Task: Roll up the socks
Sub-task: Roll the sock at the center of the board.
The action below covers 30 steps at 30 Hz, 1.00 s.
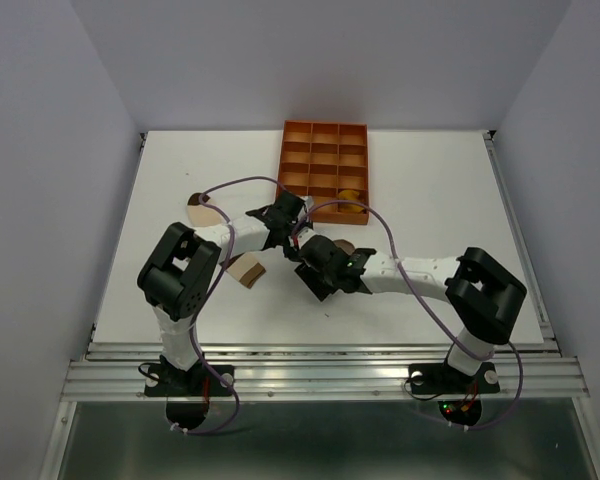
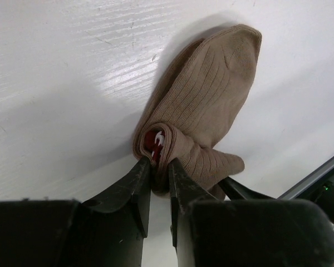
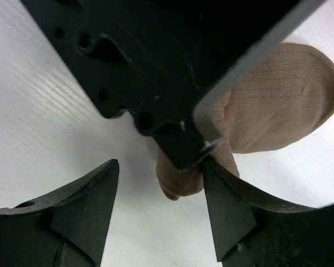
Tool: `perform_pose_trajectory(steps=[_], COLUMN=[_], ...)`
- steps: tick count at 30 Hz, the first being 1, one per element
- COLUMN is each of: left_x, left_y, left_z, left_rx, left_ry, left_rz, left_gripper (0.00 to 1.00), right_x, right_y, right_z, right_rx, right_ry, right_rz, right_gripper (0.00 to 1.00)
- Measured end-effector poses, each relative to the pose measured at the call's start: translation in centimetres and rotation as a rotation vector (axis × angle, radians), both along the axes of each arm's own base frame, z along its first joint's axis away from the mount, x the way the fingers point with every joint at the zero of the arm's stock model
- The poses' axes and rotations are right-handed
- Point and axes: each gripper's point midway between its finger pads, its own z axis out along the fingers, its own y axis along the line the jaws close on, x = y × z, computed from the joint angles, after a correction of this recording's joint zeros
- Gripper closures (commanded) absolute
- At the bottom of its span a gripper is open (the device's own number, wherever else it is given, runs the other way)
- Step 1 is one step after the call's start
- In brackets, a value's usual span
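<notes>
2 arms meet over the middle of the white counter [image 1: 430, 200], so it's pretty crowded in there. The left hand [image 2: 160, 167] is pressed nearly together, pinching the rolled-up end of the brown sock [image 2: 209, 100]. A bit of red and white shows inside the roll, right by the tips. The rest of that sock lies flat on the counter, toe pointing away from the left hand.

The right hand [image 3: 161, 166] is spread wide around that same rolled end, with the tip of the left hand between its 2 fingers. The finger on the right side of its own view looks like it's touching the fabric, and the other one is well clear. Can't tell if it's actually pressing.

On the far side of the counter there's an orange tray [image 1: 325, 125] with a yellow sock [image 1: 350, 195] in its near-right corner compartment. 1 more pale tan sock [image 1: 245, 268] lies under the left arm, near-left of the hands.
</notes>
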Motion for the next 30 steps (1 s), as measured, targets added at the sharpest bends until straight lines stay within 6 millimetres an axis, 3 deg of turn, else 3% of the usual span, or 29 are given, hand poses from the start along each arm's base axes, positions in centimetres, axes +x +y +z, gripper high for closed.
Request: perform_pose_trajectory(steps=[5, 6, 12, 13, 19, 22, 23, 25, 30], left_x=[0.0, 0.0, 0.1, 0.2, 0.2, -0.1, -0.2, -0.6, -0.6], left_y=[0.1, 0.1, 0.2, 0.2, 0.2, 0.3, 0.4, 0.8, 2.4], left_z=[-0.1, -0.1, -0.1, 0.0, 0.0, 0.0, 0.1, 0.2, 1.2], left_rx=[-0.011, -0.011, -0.013, -0.013, -0.014, -0.01, -0.006, 0.004, 0.032], left_ry=[0.014, 0.014, 0.013, 0.012, 0.011, 0.021, 0.023, 0.025, 0.0], left_rz=[-0.001, -0.001, -0.003, -0.002, -0.004, -0.003, -0.008, -0.006, 0.037], left_gripper=[1.0, 1.0, 1.0, 0.91, 0.66, 0.36, 0.09, 0.05, 0.08], right_x=[0.7, 0.8, 1.6, 1.6, 0.9, -0.3, -0.6, -1.5, -3.5], right_y=[-0.7, -0.8, -1.3, -1.3, -0.8, -0.3, -0.2, 0.2, 1.2], right_z=[-0.7, -0.7, -1.1, -1.1, -1.0, -1.0, -0.8, -0.3, 0.3], right_rx=[-0.056, -0.06, -0.093, -0.093, -0.053, -0.002, 0.012, 0.054, 0.124], right_ry=[-0.04, -0.046, -0.089, -0.091, -0.05, 0.018, 0.036, 0.085, 0.183], right_rz=[-0.028, -0.032, -0.073, -0.076, -0.069, -0.052, -0.049, -0.041, -0.028], right_gripper=[0.52, 0.64, 0.99, 0.99, 0.99, 0.99, 0.99, 0.99, 0.99])
